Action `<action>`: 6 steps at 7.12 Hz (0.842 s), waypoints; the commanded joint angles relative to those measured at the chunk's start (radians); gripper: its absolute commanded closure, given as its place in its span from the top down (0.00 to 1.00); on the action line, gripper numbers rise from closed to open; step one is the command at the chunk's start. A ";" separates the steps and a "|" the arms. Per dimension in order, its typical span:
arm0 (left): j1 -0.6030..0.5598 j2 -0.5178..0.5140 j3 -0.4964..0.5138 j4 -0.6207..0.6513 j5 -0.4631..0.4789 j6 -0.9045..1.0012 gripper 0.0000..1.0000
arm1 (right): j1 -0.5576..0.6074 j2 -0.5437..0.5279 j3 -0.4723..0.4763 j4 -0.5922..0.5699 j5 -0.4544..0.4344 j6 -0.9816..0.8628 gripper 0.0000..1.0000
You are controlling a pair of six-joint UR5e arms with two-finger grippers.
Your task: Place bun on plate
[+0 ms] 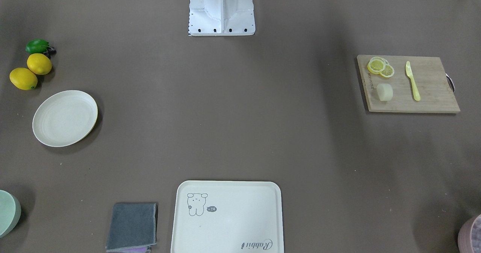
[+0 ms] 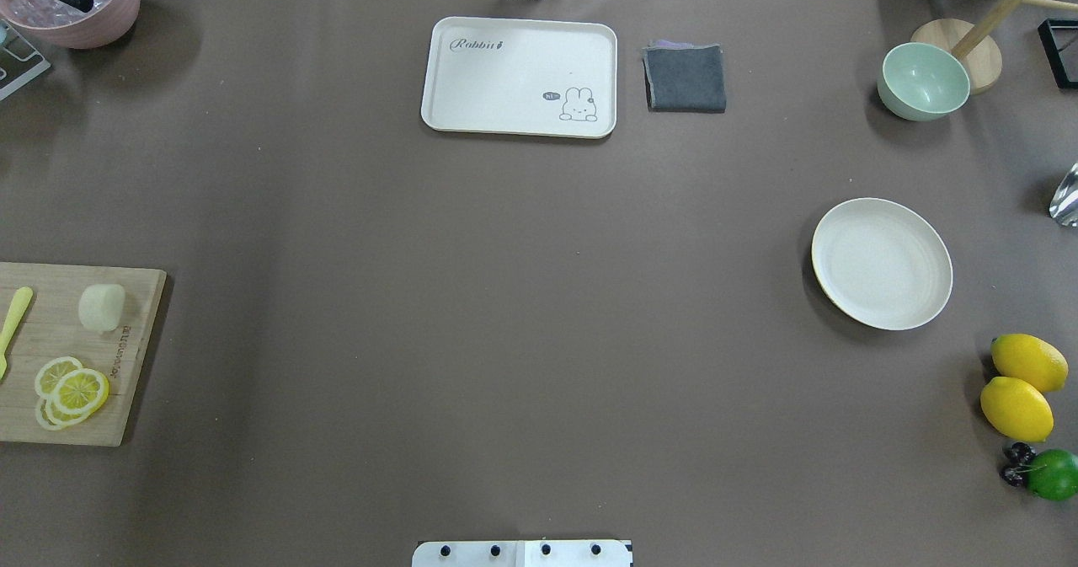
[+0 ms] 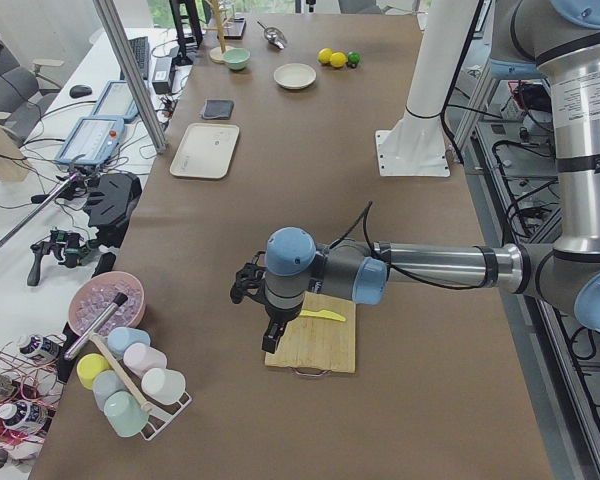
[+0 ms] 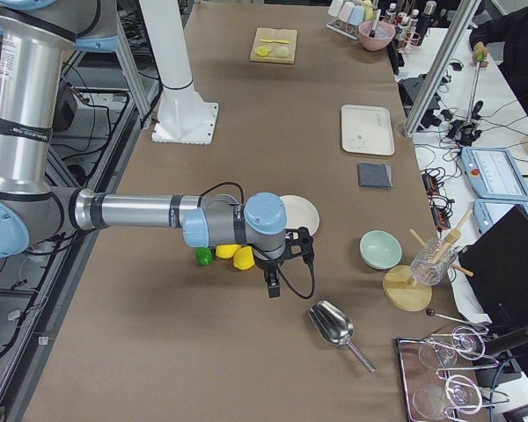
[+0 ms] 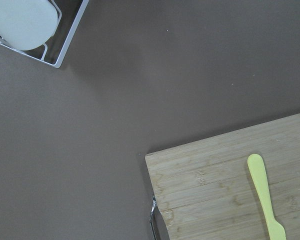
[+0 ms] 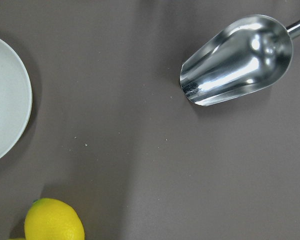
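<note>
The pale cream bun (image 1: 384, 92) (image 2: 102, 307) lies on a wooden cutting board (image 1: 432, 84) (image 2: 50, 339) at the table's left end, beside lemon slices (image 2: 72, 390) and a yellow knife (image 1: 412, 81) (image 5: 264, 195). The round cream plate (image 1: 64, 118) (image 2: 881, 263) (image 6: 5, 115) sits bare far off on the right side. My left gripper (image 3: 270, 338) hangs over the board's outer end, seen only from the side; I cannot tell its state. My right gripper (image 4: 273, 286) hovers just beyond the plate, state likewise unclear.
A cream tray (image 2: 518, 45) and grey cloth (image 2: 685, 78) lie at the far edge. A green bowl (image 2: 922, 81), two lemons (image 2: 1023, 386), a lime (image 2: 1053, 474) and a metal scoop (image 6: 237, 60) surround the plate. A cup rack (image 3: 130, 385) stands past the board.
</note>
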 commanded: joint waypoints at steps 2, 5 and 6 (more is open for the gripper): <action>0.001 0.000 -0.005 -0.006 -0.009 -0.006 0.98 | 0.001 -0.001 0.004 0.000 0.014 0.001 1.00; 0.002 0.000 -0.003 -0.025 -0.009 -0.011 0.98 | 0.001 -0.007 0.004 0.000 0.022 0.001 1.00; 0.002 0.000 -0.005 -0.026 -0.011 -0.010 0.98 | 0.001 -0.007 0.004 0.000 0.022 0.001 1.00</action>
